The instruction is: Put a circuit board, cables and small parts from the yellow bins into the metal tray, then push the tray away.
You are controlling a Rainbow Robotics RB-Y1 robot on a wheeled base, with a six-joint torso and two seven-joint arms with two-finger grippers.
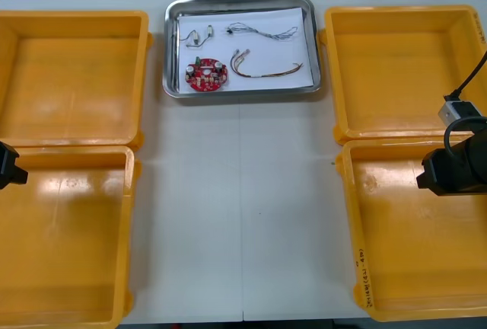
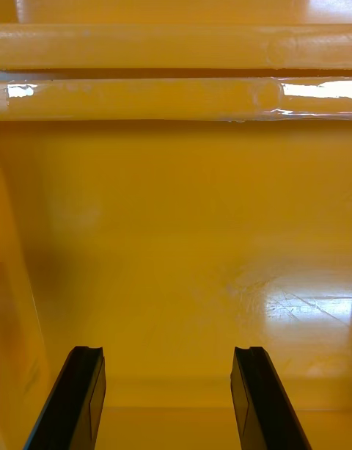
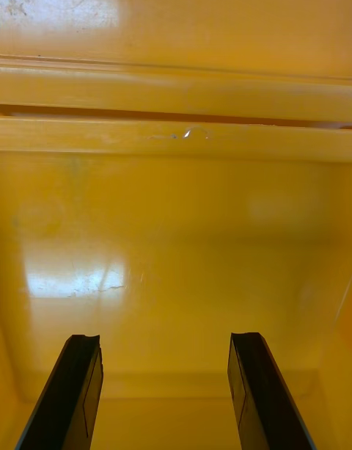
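I see the shiny rectangular metal tray (image 1: 242, 94), white inside, at twelve o'clock on the light tabletop (image 1: 243, 215). Inside it, the round red circuit board (image 1: 206, 75) lies at seven o'clock, the small metal parts (image 1: 194, 37) at ten, the twisted blue and white cable (image 1: 262, 32) at one and the red and yellow cable (image 1: 266, 70) at five. My left hand (image 3: 163, 338) hangs over the near left yellow plastic bin (image 1: 61, 237), at eight o'clock on the tabletop, fingers spread, gripping nothing. My right hand (image 2: 167, 349) hangs over the near right yellow plastic bin (image 1: 418, 260), at four o'clock, fingers likewise spread and empty.
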